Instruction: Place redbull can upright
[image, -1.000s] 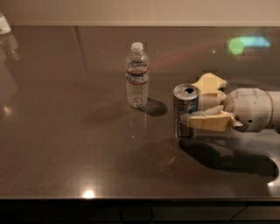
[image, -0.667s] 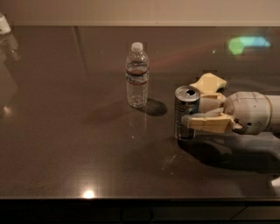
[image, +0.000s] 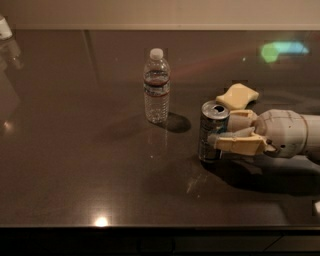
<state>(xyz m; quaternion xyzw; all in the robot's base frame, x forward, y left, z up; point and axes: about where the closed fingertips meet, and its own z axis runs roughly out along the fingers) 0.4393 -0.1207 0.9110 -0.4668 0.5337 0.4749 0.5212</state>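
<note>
Camera view, right of centre: the redbull can (image: 210, 129) stands upright within the gripper (image: 223, 130), which is opening around its sides.

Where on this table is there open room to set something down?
The wide stretch of table left of the bottle is bare, as is the front strip. It is crowded on the right, where the gripper surrounds the can.

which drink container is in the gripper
The redbull can, the shorter metal one with a silver top, is between the fingers of the gripper; the taller clear water bottle stands apart, untouched.
</note>
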